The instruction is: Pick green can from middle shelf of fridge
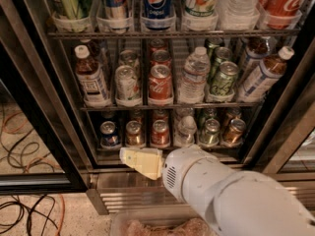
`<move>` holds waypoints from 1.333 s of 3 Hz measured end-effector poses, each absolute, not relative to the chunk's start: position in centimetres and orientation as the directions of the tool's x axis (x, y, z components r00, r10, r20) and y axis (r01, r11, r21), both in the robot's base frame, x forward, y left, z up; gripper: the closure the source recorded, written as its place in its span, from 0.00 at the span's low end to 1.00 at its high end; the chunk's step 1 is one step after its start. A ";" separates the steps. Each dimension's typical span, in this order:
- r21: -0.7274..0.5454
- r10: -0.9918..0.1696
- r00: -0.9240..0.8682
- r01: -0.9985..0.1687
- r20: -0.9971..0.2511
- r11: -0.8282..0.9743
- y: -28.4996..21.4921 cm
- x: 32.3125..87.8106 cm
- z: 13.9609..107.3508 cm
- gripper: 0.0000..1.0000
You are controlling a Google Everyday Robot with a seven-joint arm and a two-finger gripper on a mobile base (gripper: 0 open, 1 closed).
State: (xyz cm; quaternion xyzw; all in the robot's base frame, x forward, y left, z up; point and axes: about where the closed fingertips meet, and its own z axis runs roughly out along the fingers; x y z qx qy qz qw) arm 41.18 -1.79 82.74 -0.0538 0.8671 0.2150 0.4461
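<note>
The green can (224,80) stands at the front of its lane on the middle shelf (172,106) of the fridge (44,107), right of centre, with a second green can (218,56) behind it. A water bottle (193,75) is on its left and a tilted brown bottle (263,75) on its right. My gripper (127,157), pale yellow on a white arm (221,195), is low in front of the fridge's base. It points left, well below and left of the green can, and holds nothing.
A red Coca-Cola can (160,85), a pale can (127,85) and a brown bottle (91,77) share the middle shelf. Small cans (160,132) line the lower shelf. Cans and bottles (157,4) fill the top rack. Cables (24,146) lie on the floor at left. A bin (147,225) sits below.
</note>
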 end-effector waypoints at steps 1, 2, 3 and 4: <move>0.342 0.146 -0.569 -0.253 -0.809 0.905 -0.1 41.9 83.4 0.00; 0.341 0.146 -0.569 -0.254 -0.810 0.905 -0.1 41.9 83.4 0.00; 0.357 0.200 -0.537 -0.206 -0.820 0.911 -0.3 43.1 83.8 0.00; 0.412 0.319 -0.460 -0.116 -0.829 0.904 -2.0 45.4 84.0 0.00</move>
